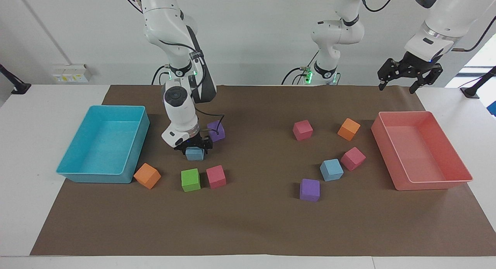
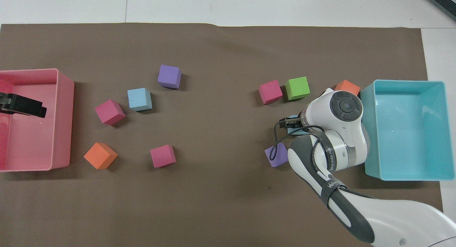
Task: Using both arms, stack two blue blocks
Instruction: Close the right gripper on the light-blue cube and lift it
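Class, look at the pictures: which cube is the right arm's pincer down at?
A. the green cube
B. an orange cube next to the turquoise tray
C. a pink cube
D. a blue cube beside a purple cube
D: in the facing view the right pincer sits down over a blue cube beside a purple cube; the green cube lies apart.

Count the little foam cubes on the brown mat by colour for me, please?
Blue cubes: 2
Pink cubes: 3
Purple cubes: 2
Orange cubes: 2
Green cube: 1
Total: 10
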